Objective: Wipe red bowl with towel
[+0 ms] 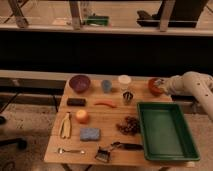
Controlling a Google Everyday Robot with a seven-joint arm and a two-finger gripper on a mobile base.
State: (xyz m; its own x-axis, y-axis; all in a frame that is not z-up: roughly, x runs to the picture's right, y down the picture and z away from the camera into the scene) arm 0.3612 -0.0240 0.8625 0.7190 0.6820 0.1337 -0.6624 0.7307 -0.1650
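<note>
Wooden table (112,116): small glossy red bowl (152,88) back-right; pincer (161,83) at its rim, grip unclear.

A wooden table in a dim, warm-lit room with glass panels behind.

The table (109,120) is of light wood and stands on a pale speckled floor (30,125). Behind it a light ledge (35,75) runs across, and over the ledge there is a wide dark band of wall (100,52). Higher up are glass panels (50,12) divided by metal posts (75,15); something green (96,21) lies behind them, perhaps a box. At the left edge the black foot of a chair (11,142) stands on the floor. The gripper (161,85) is at the far right corner of the table.
</note>
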